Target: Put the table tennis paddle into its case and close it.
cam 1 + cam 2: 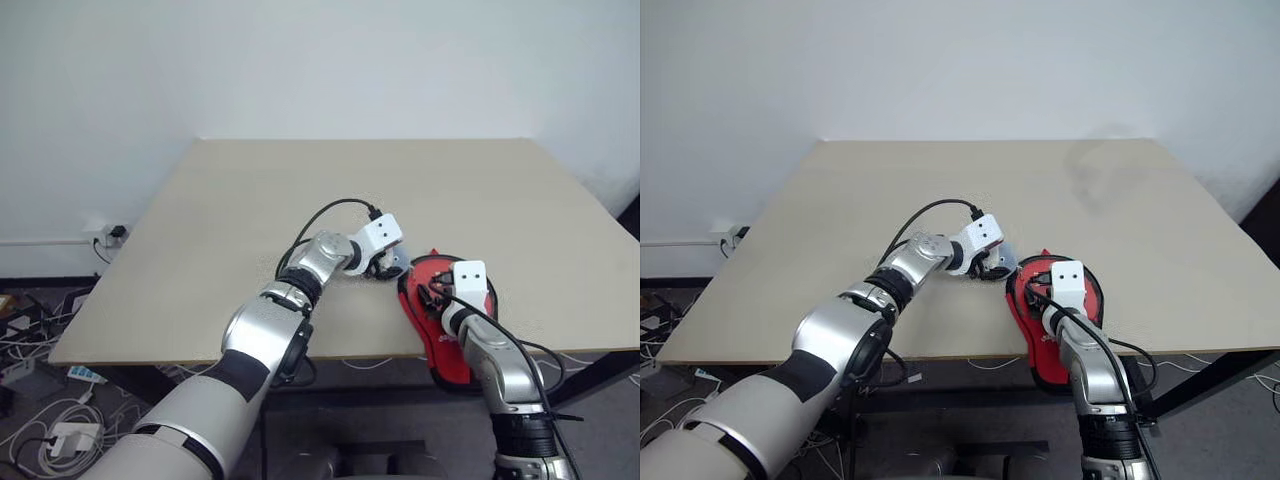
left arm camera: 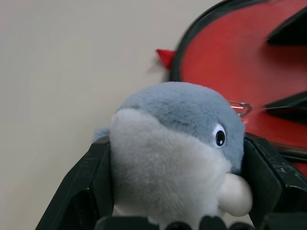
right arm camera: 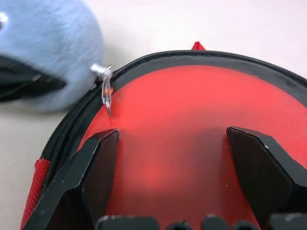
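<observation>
Soft, even light fills the room, bright on the white wall (image 1: 320,60) and the pale worktop (image 1: 300,200). Shadows are weak: a faint grey smudge lies on the worktop's far right part. No glare shows. In the left wrist view the plush (image 2: 177,143) is sharp up close, while the case (image 2: 249,72) behind it blurs, as do the tool fingers (image 3: 96,172) at the edges.

1. One red case (image 1: 447,330) with a black zipper rim.
2. One grey and white plush toy (image 2: 177,143).
3. One beige table (image 1: 300,220).
4. Two grippers: left gripper (image 1: 385,264), right gripper (image 3: 184,177).
</observation>
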Motion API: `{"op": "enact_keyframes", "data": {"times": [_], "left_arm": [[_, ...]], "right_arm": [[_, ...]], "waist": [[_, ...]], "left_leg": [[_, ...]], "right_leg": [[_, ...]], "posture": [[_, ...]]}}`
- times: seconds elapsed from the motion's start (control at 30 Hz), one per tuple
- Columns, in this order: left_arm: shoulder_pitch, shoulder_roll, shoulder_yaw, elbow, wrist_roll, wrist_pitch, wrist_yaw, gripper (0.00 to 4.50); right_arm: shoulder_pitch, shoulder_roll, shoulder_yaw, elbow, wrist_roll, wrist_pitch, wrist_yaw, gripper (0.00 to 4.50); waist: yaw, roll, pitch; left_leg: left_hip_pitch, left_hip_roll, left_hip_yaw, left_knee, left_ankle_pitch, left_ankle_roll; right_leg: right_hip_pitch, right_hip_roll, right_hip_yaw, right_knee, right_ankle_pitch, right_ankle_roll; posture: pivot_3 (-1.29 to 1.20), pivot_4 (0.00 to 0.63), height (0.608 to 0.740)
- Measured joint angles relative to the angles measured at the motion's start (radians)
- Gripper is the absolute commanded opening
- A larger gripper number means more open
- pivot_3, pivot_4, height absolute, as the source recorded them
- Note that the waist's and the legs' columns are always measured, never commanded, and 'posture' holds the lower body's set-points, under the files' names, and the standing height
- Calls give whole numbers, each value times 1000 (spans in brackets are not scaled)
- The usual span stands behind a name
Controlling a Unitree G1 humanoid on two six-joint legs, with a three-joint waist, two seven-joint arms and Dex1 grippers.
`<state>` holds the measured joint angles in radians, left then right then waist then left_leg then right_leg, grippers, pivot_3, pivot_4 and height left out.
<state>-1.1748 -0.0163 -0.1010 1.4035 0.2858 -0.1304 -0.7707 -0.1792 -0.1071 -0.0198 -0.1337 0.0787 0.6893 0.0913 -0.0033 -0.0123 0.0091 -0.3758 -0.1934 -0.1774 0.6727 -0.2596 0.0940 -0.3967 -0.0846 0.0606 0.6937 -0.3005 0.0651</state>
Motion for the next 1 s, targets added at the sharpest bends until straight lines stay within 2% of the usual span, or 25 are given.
{"op": "enact_keyframes", "data": {"times": [0.1, 0.2, 0.23, 0.27, 0.7, 0.87, 1.0], "left_arm": [[0, 11, 32, -11, -39, 5, -19, 3497], [0, 24, 82, -11, -88, 33, -10, 4106], [0, 26, 97, -12, -105, 34, -10, 4447], [0, 27, 109, -17, -113, 36, -12, 4481], [0, 60, 144, -37, -191, 146, -263, 4481], [3, 114, 142, -83, -223, 158, -439, 4481], [61, 146, 123, -164, -233, 168, -571, 4481]], "right_arm": [[-11, -5, 1, 19, 0, -6, 8, 3880], [-23, -6, 5, 37, 0, -19, 18, 3880], [-29, -6, 5, 43, -1, -20, 19, 3880], [-36, -6, 5, 52, -1, -22, 20, 3880], [-74, -3, -6, 107, 9, -48, 32, 3880], [-84, 22, -107, 108, 89, -52, 29, 3880], [-140, -2, -222, 65, 160, -33, 15, 3880]], "waist": [[0, 0, 0], [-8, -1, 0], [-11, -1, 0], [-13, -1, 0], [-22, 0, 0], [-22, 1, 0], [-22, 4, 0]], "left_leg": [[0, 0, 0, 1, 0, 0], [0, 0, -1, 1, 0, 0], [0, 0, -1, 2, 0, 0], [0, 0, -1, 2, 0, 0], [0, 0, -3, 1, 0, 0], [-2, -2, -3, 1, 0, 0], [-3, -3, -4, 1, 0, 0]], "right_leg": [[0, 0, 0, 0, 0, 0], [1, 0, -1, 0, 0, 0], [1, 0, -1, 0, 0, 0], [1, 0, -1, 0, 0, 0], [1, 0, -3, 0, 0, 0], [-1, 0, -3, 0, 0, 0], [-1, -1, -3, 0, 0, 0]], "posture": [[0, 0, 716], [0, 0, 716], [0, 0, 716], [0, 0, 716], [0, 0, 716], [0, 0, 716], [0, 0, 716]]}}
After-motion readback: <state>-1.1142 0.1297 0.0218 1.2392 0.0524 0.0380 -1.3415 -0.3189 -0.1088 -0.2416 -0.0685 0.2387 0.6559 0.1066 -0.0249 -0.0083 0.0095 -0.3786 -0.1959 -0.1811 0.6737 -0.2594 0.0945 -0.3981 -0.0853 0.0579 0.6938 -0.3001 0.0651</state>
